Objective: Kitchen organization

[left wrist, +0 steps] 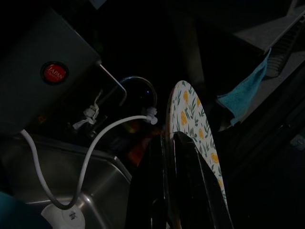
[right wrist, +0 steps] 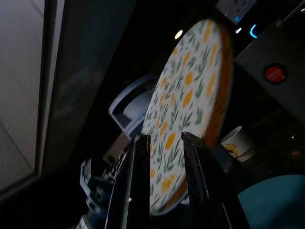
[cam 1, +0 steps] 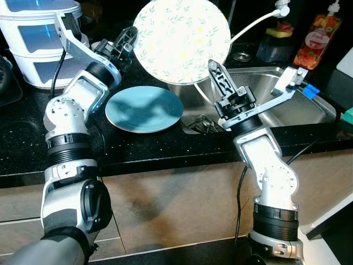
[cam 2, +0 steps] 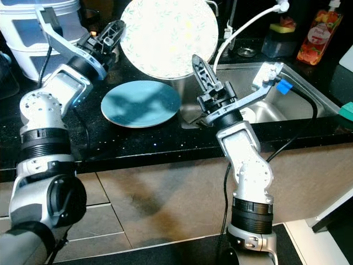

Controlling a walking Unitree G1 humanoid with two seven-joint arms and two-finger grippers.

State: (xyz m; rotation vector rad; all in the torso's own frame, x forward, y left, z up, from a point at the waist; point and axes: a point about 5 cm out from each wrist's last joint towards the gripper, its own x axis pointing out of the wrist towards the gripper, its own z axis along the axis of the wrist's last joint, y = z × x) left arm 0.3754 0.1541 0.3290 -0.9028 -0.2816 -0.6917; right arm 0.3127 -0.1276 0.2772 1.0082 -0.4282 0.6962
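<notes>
A large round plate with a leaf and yellow flower pattern (cam 1: pixel 182 38) is held upright above the counter's back edge beside the sink. My left gripper (cam 1: pixel 129 38) is shut on its left rim; in the left wrist view the plate's edge (left wrist: pixel 190 119) runs between the two black fingers (left wrist: pixel 190 191). My right gripper (cam 1: pixel 218 74) reaches up at the plate's lower right rim with its fingers (right wrist: pixel 136 181) a little apart and open; the plate's patterned face (right wrist: pixel 190 100) shows through the gap. A teal plate (cam 1: pixel 144 109) lies flat on the black counter below.
A steel sink (cam 1: pixel 287 105) lies to the right, with dark utensils (cam 1: pixel 204 124) at its near left corner. A white hose (cam 1: pixel 259 22) arcs above it. White stacked containers (cam 1: pixel 38 38) stand at the back left, and a red-labelled bottle (cam 1: pixel 314 41) at the back right.
</notes>
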